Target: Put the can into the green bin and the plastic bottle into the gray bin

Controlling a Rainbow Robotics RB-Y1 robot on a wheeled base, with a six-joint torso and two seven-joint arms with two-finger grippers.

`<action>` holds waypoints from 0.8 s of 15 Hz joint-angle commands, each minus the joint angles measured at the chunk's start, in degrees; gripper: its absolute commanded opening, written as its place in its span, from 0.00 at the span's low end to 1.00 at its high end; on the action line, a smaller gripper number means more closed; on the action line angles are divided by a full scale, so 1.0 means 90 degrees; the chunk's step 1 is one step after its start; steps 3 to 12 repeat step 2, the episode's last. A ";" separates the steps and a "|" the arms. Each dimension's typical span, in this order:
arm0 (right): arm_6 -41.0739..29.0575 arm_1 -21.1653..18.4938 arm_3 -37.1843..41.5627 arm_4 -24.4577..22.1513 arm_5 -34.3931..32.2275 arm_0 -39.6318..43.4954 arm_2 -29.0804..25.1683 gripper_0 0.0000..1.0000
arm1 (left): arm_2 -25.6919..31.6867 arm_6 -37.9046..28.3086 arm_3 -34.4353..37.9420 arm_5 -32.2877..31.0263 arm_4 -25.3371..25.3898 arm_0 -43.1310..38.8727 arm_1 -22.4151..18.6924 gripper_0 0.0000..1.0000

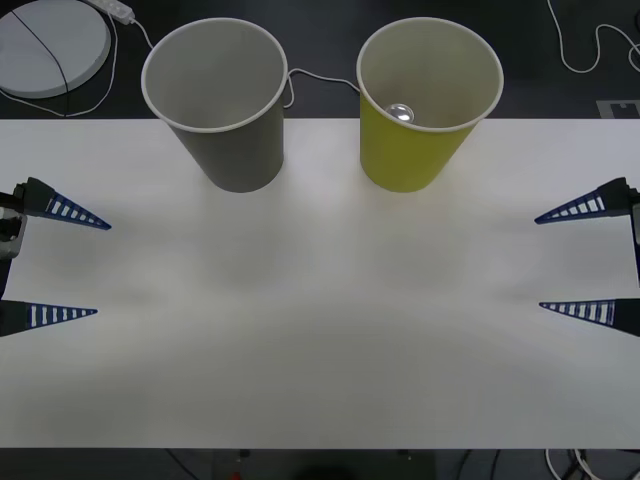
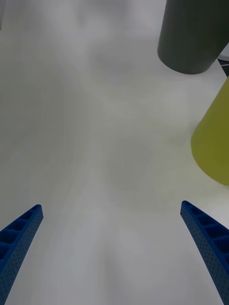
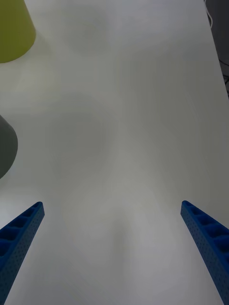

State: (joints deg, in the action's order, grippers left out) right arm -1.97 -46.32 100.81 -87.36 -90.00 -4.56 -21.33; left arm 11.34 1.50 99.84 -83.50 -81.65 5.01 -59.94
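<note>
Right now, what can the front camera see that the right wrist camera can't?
The front view alone looks inside the bins: the can lies in the green bin; it also sees the left pincer, open at the table's left edge. The right wrist view alone sees its own fingers from behind. Both see the gray bin, the green bin, and the open right pincer.

Matte white rectangular table (image 1: 320, 350) evenly lit. Beyond its far edge, dark floor (image 1: 320, 45): round pale-gray disc (image 1: 45, 45), white cables (image 1: 590, 45).
</note>
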 commanded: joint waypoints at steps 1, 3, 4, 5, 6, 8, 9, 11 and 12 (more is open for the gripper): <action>-0.0005 0.0010 0.0001 -0.0020 0.0000 0.0009 0.0006 1.00 | 0.0000 0.0000 0.0000 0.0000 0.0000 0.0000 0.0000 1.00; -0.0005 0.0010 0.0001 -0.0020 0.0000 0.0009 0.0006 1.00 | 0.0000 0.0000 0.0000 0.0000 0.0000 0.0000 0.0000 1.00; -0.0005 0.0010 0.0001 -0.0020 0.0000 0.0009 0.0006 1.00 | 0.0000 0.0000 0.0000 0.0000 0.0000 0.0000 0.0000 1.00; -0.0005 0.0010 0.0001 -0.0020 0.0000 0.0009 0.0006 1.00 | 0.0000 0.0000 0.0000 0.0000 0.0000 0.0000 0.0000 1.00; -0.0005 0.0010 0.0001 -0.0020 0.0000 0.0009 0.0006 1.00 | 0.0000 0.0000 0.0000 0.0000 0.0000 0.0000 0.0000 1.00; -0.0005 0.0010 0.0001 -0.0020 0.0000 0.0009 0.0006 1.00 | 0.0000 0.0000 0.0000 0.0000 0.0000 0.0000 0.0000 1.00; -0.0005 0.0010 0.0001 -0.0020 0.0000 0.0009 0.0006 1.00 | 0.0000 0.0000 0.0000 0.0000 0.0000 0.0000 0.0000 1.00; -0.0005 0.0010 0.0001 -0.0020 0.0000 0.0009 0.0006 1.00 | 0.0000 0.0000 0.0000 0.0000 0.0000 0.0000 0.0000 1.00; -0.0005 0.0010 0.0001 -0.0020 0.0000 0.0009 0.0006 1.00 | 0.0000 0.0000 0.0000 0.0000 0.0000 0.0000 0.0000 1.00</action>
